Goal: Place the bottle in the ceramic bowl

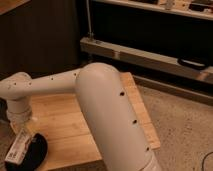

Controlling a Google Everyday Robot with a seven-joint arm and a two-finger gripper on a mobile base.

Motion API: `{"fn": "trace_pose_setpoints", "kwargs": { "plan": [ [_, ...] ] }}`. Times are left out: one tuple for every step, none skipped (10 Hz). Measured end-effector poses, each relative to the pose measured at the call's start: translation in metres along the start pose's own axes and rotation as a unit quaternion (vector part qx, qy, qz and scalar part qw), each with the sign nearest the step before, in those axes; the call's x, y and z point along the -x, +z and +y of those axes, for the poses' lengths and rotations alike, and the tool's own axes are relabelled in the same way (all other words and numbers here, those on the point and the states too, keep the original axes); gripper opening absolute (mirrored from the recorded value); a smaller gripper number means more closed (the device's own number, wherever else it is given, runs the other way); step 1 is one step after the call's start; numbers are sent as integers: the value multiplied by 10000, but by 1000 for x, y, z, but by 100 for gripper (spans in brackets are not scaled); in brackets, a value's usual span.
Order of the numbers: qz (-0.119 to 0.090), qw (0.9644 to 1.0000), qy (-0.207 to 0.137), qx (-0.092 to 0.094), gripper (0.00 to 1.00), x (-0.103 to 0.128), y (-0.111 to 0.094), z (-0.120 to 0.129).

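My white arm reaches left across a wooden table (65,120). The gripper (22,126) hangs at the far left, near the table's front corner, and is starting to open on the bottle (17,147). The bottle has a white-cream printed label and hangs tilted below the gripper. The black ceramic bowl (36,151) sits on the table's front left corner. The bottle's lower end is over the bowl's left rim and hides part of it. Whether the bottle touches the bowl I cannot tell.
The arm's thick white upper link (112,115) fills the middle of the view and hides much of the table. A dark cabinet wall stands behind. A metal rail shelf (150,57) runs at the back right. Speckled floor (180,130) lies to the right.
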Motion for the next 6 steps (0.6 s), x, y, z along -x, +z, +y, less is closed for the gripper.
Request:
{"fn": "trace_pose_setpoints", "kwargs": {
  "plan": [
    [11,10000,52,24,24,1,1,0],
    [64,9999,80,50,36,2,1,-1],
    [104,9999,103,77,46,3,1,0],
    [126,9998,124,97,55,4,2,0],
    [145,9996,213,116,66,3,4,2],
    [119,9993,335,68,74,2,6,5]
  ]
}}
